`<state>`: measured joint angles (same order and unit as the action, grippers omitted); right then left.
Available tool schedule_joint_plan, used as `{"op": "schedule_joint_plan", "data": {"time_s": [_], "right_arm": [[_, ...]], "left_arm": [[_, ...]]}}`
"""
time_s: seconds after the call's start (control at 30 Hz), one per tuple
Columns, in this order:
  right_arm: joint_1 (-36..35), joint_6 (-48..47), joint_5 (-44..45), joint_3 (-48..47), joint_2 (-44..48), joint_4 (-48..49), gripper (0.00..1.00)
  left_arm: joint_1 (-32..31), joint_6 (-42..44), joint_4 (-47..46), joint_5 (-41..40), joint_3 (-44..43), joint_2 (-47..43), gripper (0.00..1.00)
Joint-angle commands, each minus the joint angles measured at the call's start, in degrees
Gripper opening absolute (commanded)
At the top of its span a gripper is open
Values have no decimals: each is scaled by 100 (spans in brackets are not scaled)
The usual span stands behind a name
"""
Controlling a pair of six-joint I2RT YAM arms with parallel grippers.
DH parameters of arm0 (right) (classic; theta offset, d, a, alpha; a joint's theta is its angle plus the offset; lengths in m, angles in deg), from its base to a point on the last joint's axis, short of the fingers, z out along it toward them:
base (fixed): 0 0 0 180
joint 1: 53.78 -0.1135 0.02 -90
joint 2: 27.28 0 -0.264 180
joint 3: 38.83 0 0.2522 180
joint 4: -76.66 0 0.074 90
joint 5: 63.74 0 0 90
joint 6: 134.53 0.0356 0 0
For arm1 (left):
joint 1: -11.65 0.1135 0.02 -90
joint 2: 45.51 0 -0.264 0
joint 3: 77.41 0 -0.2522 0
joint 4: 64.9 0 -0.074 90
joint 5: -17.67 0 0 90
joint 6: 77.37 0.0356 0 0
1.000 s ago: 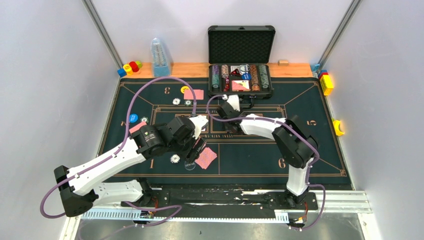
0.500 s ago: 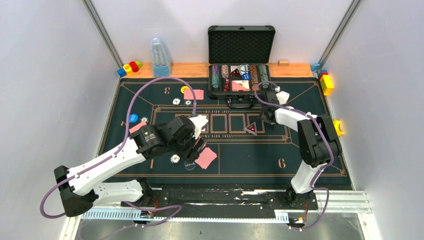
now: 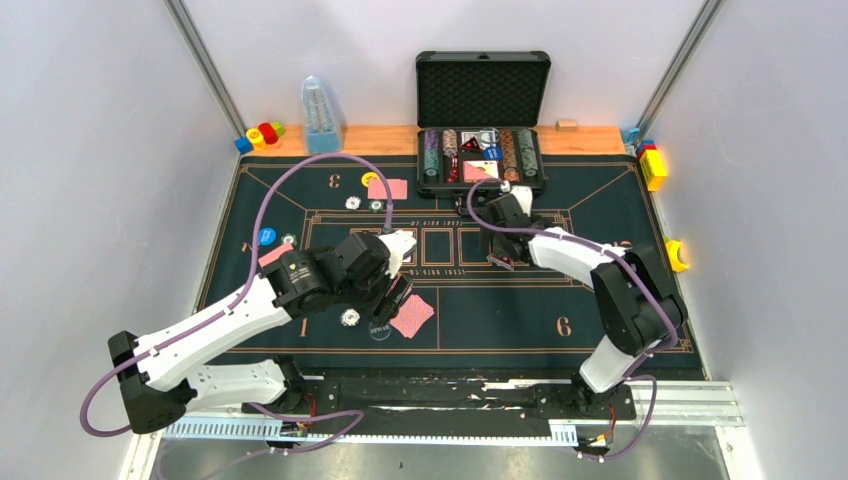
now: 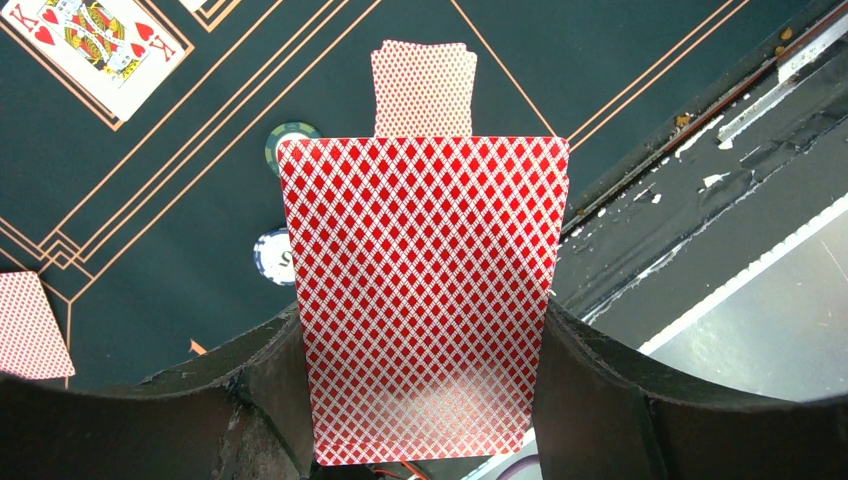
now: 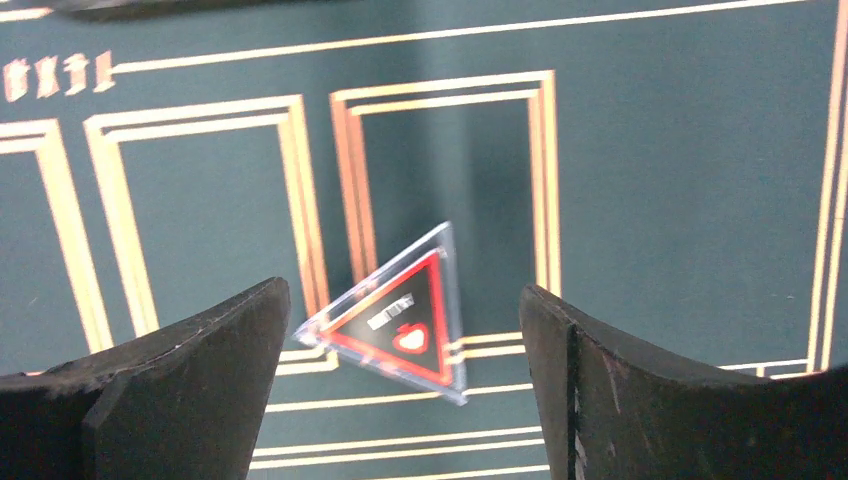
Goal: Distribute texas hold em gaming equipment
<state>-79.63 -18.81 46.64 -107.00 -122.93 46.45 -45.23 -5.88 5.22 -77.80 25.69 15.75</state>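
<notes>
Holding a deck of red-backed cards (image 4: 425,250) pinched tight in the left claw (image 4: 420,350) above the green surface (image 5: 650,200), the robot has its right claw (image 5: 402,295) spread wide open over a little triangle piece (image 5: 400,330) lying flat there, so it should probably move down and grip it

Tall clear blue bottle (image 3: 322,115) beside red, yellow, blue and green blocks (image 3: 262,134) at the wooden ledge's (image 3: 385,139) left end.
</notes>
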Motion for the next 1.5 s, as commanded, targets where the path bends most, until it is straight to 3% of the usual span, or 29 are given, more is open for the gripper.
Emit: {"op": "schedule_joint_plan", "data": {"time_s": [0.0,0.1,0.2,0.33,0.63,1.0,1.23,1.3,1.4,1.47], "right_arm": [[-529,-157,373,-220,310,-67,85],[-872,-94,227,-291,248,-168,75],[-1213,18,-144,-390,5,-145,53],[-1353,208,-204,-566,-422,-143,37],[-831,890,417,-321,-428,-545,30],[880,1242,806,-241,-398,-546,30],[933,700,179,41,78,71,40],[924,476,-297,172,302,376,45],[876,219,-1269,360,791,743,63],[831,69,-2423,591,1238,1139,79]], "left_arm": [[8,70,-155,-18,-40,-82,0],[11,75,-157,-9,-36,-94,0],[11,83,-155,-13,-33,-112,0],[11,71,-160,-28,-39,-141,0],[11,57,-155,-36,-37,-164,0],[14,57,-152,-41,-33,-169,0],[11,57,-160,-41,-39,-150,0],[11,57,-157,-41,-39,-138,0],[11,57,-154,-34,-39,-105,0],[11,68,-152,0,-45,-79,0]]}}
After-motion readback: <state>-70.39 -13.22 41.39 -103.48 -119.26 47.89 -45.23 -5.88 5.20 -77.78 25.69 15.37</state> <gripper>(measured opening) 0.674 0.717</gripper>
